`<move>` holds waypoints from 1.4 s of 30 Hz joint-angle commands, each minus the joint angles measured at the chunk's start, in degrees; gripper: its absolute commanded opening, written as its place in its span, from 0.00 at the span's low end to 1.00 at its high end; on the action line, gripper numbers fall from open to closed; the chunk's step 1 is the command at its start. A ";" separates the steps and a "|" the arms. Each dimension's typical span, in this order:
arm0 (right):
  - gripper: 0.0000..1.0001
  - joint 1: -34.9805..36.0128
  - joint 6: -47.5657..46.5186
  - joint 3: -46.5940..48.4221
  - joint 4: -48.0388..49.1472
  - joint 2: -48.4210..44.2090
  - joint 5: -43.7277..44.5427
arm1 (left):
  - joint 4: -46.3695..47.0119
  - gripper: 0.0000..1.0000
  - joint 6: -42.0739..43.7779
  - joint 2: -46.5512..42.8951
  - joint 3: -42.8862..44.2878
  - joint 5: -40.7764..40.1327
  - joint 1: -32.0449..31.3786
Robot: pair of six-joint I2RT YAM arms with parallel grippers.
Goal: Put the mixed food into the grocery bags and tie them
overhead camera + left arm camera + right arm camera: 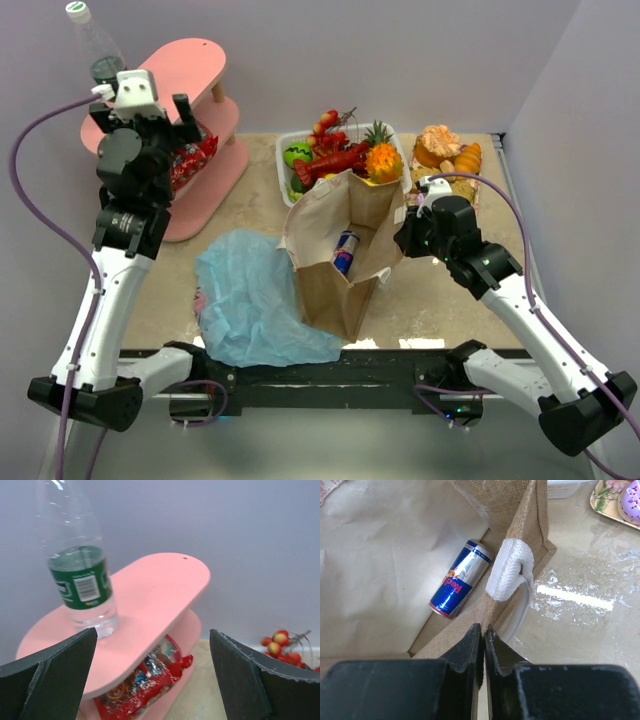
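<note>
Left pincer (152, 637) wide open and the nearer arm to the bottle (80, 580), which stands upright on the pink shelf (160, 585) top tier, ahead and left of the jaws' centreline; right pincer (483, 630) looks clamped on the paper bag (380, 555) rim, can (460, 579) lying inside.

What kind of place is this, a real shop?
Probably not a shop: it looks like a robot practice table. Two robot arms are bolted to its edge, toy food fills a white basket, and a brown paper bag waits.
</note>
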 commanded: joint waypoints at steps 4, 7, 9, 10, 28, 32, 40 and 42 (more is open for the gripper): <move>0.12 -0.06 -0.06 1.00 1.97 -2.38 -1.28 | -0.89 1.00 -2.89 5.95 2.77 -3.80 8.57; 0.13 -0.06 -0.15 1.35 1.80 -2.12 -1.28 | -0.26 1.00 -2.18 7.53 2.94 -2.06 11.56; 0.13 -0.07 -0.06 1.62 1.80 -1.59 -1.71 | -1.15 1.00 -4.72 9.37 3.73 4.25 16.47; 0.13 -0.15 -0.15 1.62 1.88 -1.59 -1.71 | -1.06 1.00 -5.43 9.90 3.64 5.24 17.71; 0.13 -0.15 0.29 3.20 -0.14 -1.59 -2.94 | 18.36 0.97 -5.26 16.76 0.22 17.29 25.63; 0.12 -0.15 0.29 2.94 -0.58 -1.85 -2.68 | 20.20 0.83 -2.72 18.95 1.88 18.43 25.72; 0.13 -0.06 0.20 3.29 -0.31 -1.06 -2.86 | 22.05 0.29 0.46 19.31 1.63 21.60 25.72; 0.12 -0.07 0.20 3.64 -0.31 -0.62 -3.12 | 22.49 0.25 0.10 17.73 0.66 24.30 25.80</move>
